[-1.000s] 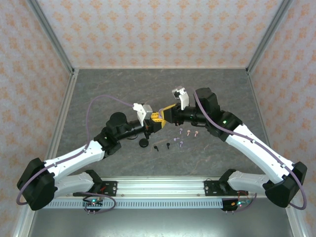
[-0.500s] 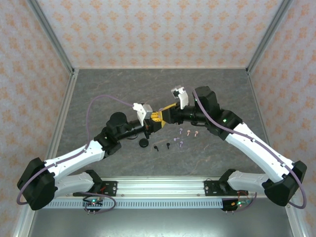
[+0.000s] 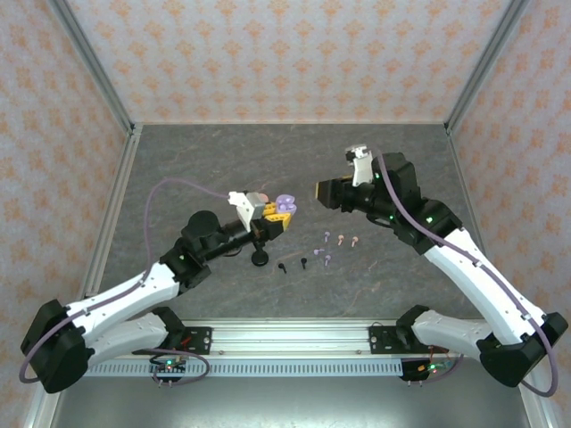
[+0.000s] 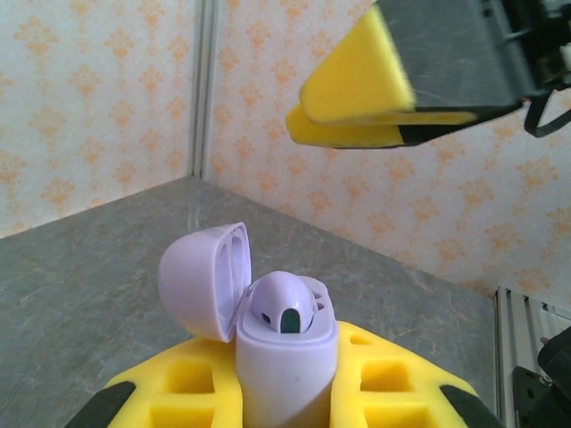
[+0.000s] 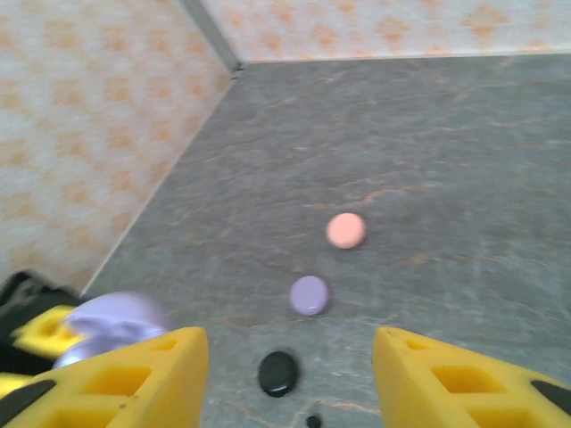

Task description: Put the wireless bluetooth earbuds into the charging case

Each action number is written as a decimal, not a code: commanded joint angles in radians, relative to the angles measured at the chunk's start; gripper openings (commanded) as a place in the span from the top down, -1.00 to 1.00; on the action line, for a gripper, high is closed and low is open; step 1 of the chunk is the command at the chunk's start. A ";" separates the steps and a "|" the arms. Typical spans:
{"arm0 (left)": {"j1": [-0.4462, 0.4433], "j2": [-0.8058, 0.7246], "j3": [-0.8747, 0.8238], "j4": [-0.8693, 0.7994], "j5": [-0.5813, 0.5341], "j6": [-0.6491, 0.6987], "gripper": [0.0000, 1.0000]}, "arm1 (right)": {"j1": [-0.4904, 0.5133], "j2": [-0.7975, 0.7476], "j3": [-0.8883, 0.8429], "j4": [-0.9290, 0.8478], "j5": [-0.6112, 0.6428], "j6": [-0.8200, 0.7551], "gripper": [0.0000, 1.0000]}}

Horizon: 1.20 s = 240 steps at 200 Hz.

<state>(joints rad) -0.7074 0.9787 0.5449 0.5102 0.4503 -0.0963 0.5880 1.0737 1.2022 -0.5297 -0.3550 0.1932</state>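
Notably, we saw the left gripper (image 3: 279,211) clamping the open lilac charging case (image 4: 284,352), its base cut off, and the right gripper (image 5: 290,348) parted and empty, with its fingers cropped.

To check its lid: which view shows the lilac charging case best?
The left wrist view: the lilac charging case stands close and sharp, lid open, in the left gripper. The top external view shows the case small; the right wrist view, a blur.

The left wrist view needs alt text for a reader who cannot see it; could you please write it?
A lilac plastic charging case, lid flipped open, stands gripped in the left gripper, with what looks like a lilac earbud seated inside. The right gripper hangs above right, before patterned walls.
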 commanded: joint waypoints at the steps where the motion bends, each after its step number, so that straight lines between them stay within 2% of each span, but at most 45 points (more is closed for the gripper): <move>1: -0.007 -0.048 -0.046 -0.022 -0.057 0.015 1.00 | -0.023 0.059 -0.037 -0.115 0.118 0.061 -0.02; 32: -0.006 -0.104 -0.080 -0.046 -0.084 0.016 1.00 | -0.023 0.238 -0.042 -0.203 0.169 0.057 0.02; 69: -0.007 -0.125 -0.083 -0.067 -0.094 0.032 1.00 | -0.022 0.446 -0.054 -0.179 0.154 0.075 0.06; 136: -0.006 -0.118 -0.079 -0.073 -0.097 0.041 1.00 | -0.001 0.703 0.003 -0.198 0.236 0.085 0.14; 240: -0.006 -0.103 -0.068 -0.073 -0.092 0.046 1.00 | 0.013 0.805 0.034 -0.164 0.251 0.080 0.24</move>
<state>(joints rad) -0.7074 0.8753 0.4664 0.4297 0.3763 -0.0769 0.5972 1.8515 1.2110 -0.6945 -0.1337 0.2665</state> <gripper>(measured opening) 0.173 0.388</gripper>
